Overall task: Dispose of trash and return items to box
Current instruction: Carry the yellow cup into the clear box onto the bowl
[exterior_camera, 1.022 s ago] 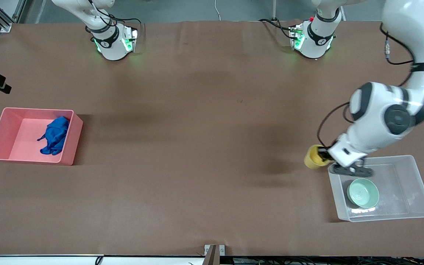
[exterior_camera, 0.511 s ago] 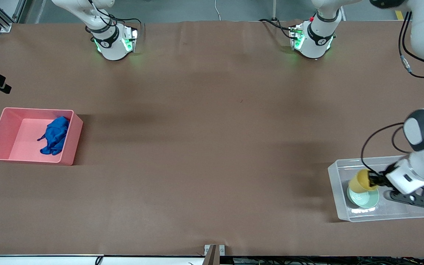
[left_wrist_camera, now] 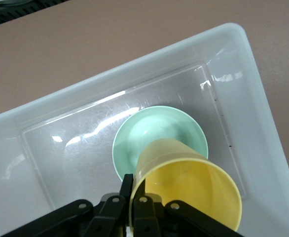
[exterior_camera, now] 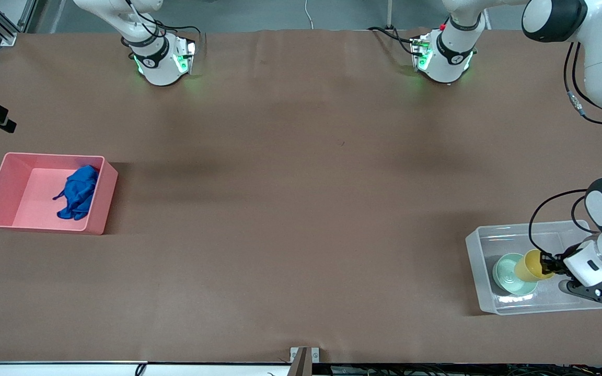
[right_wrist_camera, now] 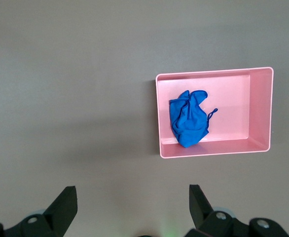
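From the front, the left gripper [exterior_camera: 545, 265] is hanging over the clear tub [exterior_camera: 593, 303], clamping a tilted yellow cup [exterior_camera: 530, 265] above the mint-green bowl [exterior_camera: 507, 275]. Its wrist view is showing the cup [left_wrist_camera: 194, 185] perhaps just clear of the bowl [left_wrist_camera: 157, 131]. The right gripper [right_wrist_camera: 132, 205] is waiting, fingers apart, high over the pink bin [right_wrist_camera: 260, 106] holding the blue rag [right_wrist_camera: 189, 123].
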Controlling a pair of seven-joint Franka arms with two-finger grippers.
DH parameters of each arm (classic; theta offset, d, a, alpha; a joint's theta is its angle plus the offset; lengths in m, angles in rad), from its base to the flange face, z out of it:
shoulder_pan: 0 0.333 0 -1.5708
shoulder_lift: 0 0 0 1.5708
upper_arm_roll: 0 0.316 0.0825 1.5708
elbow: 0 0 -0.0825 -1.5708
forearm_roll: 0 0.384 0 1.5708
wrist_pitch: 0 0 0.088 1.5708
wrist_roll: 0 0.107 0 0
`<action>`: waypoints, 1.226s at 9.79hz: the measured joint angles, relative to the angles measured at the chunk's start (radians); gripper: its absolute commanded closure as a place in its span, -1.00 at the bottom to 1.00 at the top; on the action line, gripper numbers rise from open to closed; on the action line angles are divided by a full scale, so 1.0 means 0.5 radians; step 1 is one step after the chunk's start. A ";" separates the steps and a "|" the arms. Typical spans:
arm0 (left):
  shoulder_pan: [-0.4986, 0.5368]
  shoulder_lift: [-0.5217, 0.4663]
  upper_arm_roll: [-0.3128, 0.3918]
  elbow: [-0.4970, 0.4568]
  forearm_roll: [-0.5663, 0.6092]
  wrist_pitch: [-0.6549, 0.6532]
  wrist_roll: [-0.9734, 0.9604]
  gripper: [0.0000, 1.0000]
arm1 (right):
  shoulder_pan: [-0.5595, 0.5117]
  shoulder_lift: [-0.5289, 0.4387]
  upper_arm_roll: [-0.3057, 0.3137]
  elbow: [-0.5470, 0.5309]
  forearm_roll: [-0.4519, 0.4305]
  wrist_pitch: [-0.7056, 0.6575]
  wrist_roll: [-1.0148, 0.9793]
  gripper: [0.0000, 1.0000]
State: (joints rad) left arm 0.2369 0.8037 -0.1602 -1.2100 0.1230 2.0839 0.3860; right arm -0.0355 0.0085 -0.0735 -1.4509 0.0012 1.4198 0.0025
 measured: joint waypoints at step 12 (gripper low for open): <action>0.068 -0.034 -0.152 0.029 -0.021 0.019 -0.129 -0.85 | 0.000 -0.001 -0.004 0.000 0.000 -0.001 0.000 -1.00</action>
State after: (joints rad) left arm 0.2711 0.7867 -0.2363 -1.1958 0.1123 2.0934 0.3214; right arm -0.0353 0.0079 -0.0756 -1.4511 0.0012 1.4193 0.0025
